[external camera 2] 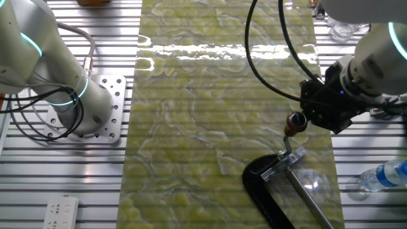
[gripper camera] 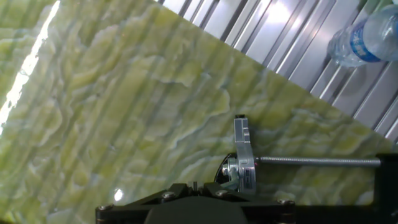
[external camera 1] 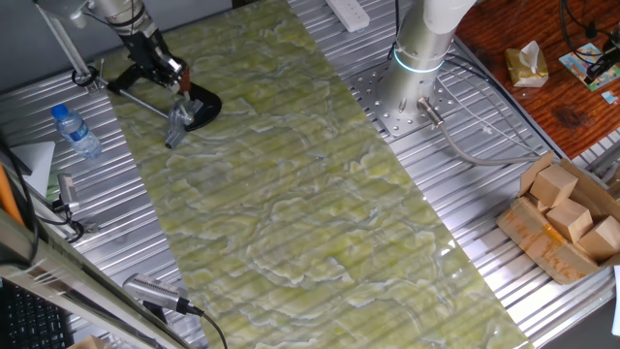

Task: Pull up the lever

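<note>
In the other fixed view the lever stands at the lower right of the frame, its dark-red knob at the top and its thin silver arm running down to the black clamp on the green marbled bench. The fingers are right at the knob; whether they pinch it, I cannot tell. A water bottle lies at the right edge.

Black C-shaped clamp lies on the green marbled mat, far-left corner. Gripper sits directly above the clamp, at the red-knobbed lever; jaws closed, whether on the knob not discernible. Plastic water bottle lies left of the clamp, off the mat.
</note>
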